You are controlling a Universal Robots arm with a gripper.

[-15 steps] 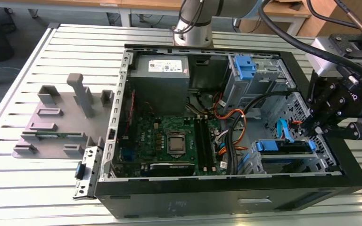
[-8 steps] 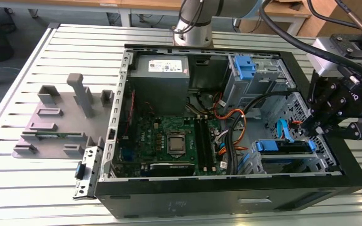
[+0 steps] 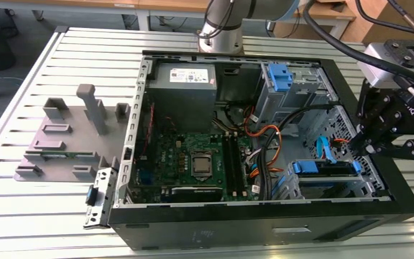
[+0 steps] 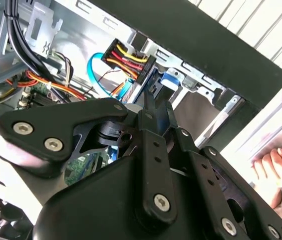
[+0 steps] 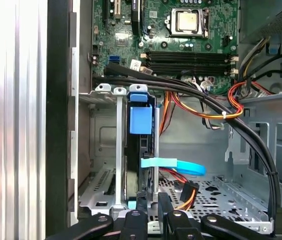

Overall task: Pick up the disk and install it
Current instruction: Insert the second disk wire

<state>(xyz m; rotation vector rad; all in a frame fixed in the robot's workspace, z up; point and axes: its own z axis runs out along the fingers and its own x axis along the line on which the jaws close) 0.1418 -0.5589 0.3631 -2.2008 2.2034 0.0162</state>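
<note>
disk: silver hard drive in blue plastic carrier frame [image 5: 141, 145], stood on edge in grey metal drive cage [image 5: 106, 150] | black gripper [image 5: 151, 200] just beside its end | jaws near-closed, grasp unclear

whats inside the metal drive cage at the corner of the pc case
The disk sits on edge in the drive cage, its blue carrier tab facing out and a light blue cable beside it. Its label is hidden, and the gripper covers the cage's near end.

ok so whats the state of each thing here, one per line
disk: seated upright in the drive cage, blue frame showing
gripper: at the disk's rear edge, fingers close together, grip unclear
computer case: lying on its side, panel off
grey stand: on the table, a green memory module in it
</note>
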